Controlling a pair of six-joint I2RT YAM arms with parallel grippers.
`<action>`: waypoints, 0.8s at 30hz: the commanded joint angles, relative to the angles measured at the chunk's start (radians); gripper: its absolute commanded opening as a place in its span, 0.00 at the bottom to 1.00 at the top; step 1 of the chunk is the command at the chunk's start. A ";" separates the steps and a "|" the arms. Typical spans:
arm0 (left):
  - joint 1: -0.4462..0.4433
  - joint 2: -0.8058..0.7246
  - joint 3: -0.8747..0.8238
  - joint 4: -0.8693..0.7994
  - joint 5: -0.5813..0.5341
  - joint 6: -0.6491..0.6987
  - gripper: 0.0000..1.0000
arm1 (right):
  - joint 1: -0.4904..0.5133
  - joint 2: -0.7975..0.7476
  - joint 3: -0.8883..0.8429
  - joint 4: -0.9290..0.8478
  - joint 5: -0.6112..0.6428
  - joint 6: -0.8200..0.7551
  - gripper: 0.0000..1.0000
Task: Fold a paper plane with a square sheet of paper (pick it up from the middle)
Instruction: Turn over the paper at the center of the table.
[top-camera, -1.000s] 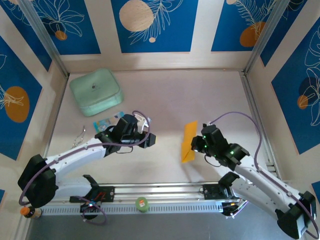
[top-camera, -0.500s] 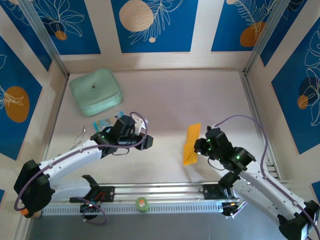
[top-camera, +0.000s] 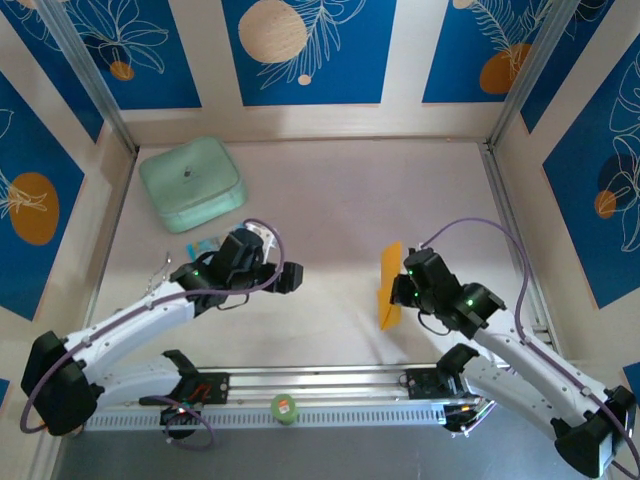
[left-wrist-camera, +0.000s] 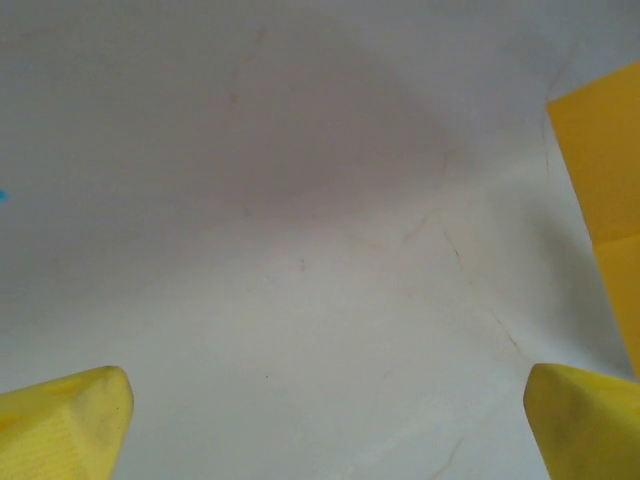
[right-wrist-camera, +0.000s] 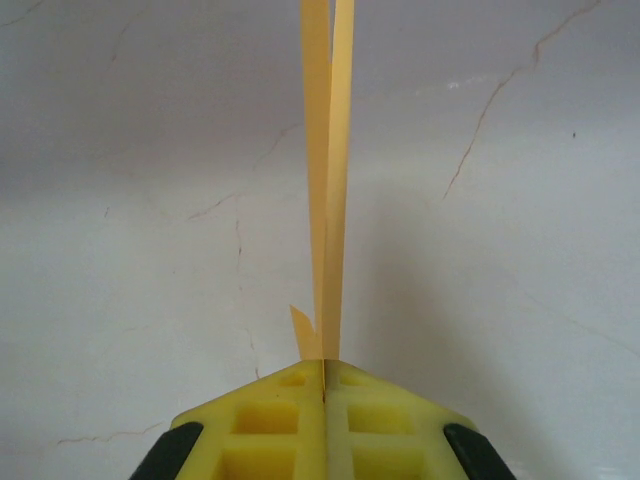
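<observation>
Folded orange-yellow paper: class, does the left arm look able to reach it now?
Probably yes. The left gripper is open and faces the folded paper across bare table; the right gripper holds the paper upright, pinched at its near edge.

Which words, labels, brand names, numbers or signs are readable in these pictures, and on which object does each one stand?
No text is readable anywhere.
On the mint-green rounded box: small dark mark on the lid, too small to read.
On the small blue-and-white packet: print too small to read.
On the small green round object: reddish spot, blurred.
On the folded orange-yellow paper: no print.
</observation>
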 joint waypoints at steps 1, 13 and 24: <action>0.019 -0.079 -0.041 0.024 -0.063 -0.001 1.00 | 0.003 0.048 0.043 0.005 0.031 -0.070 0.02; 0.082 -0.048 -0.031 0.027 -0.003 -0.059 1.00 | 0.044 0.320 0.235 -0.023 0.243 -0.288 0.02; 0.114 -0.049 0.018 0.020 0.028 -0.149 1.00 | 0.143 0.482 0.272 -0.017 0.423 -0.341 0.01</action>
